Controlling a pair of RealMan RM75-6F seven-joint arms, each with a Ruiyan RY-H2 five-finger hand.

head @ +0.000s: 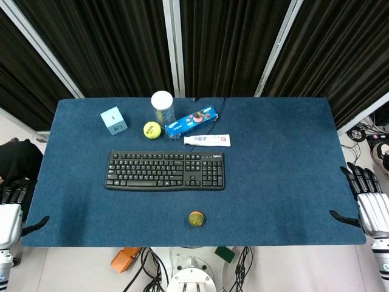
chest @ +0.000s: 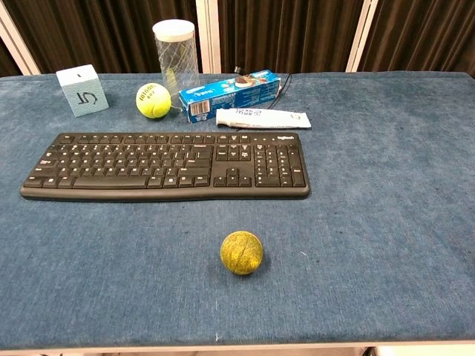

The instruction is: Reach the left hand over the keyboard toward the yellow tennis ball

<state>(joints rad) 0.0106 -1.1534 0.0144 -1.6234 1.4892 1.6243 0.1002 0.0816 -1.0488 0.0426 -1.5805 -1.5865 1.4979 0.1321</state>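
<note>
A yellow tennis ball [head: 152, 130] [chest: 154, 100] lies beyond the black keyboard [head: 165, 171] [chest: 167, 165], near the table's far side. My left hand [head: 11, 210] hangs off the table's left front corner, fingers apart and holding nothing, far from the ball. My right hand [head: 367, 202] sits at the right front edge, fingers spread and empty. Neither hand shows in the chest view.
A worn yellow-green ball [head: 196, 219] [chest: 241, 253] lies in front of the keyboard. Behind it stand a clear jar with a white lid [head: 163, 108] [chest: 177, 55], a blue box [head: 191, 121] [chest: 230, 94], a white tube [head: 207, 140] [chest: 263, 118] and a light-blue cube [head: 113, 120] [chest: 82, 90].
</note>
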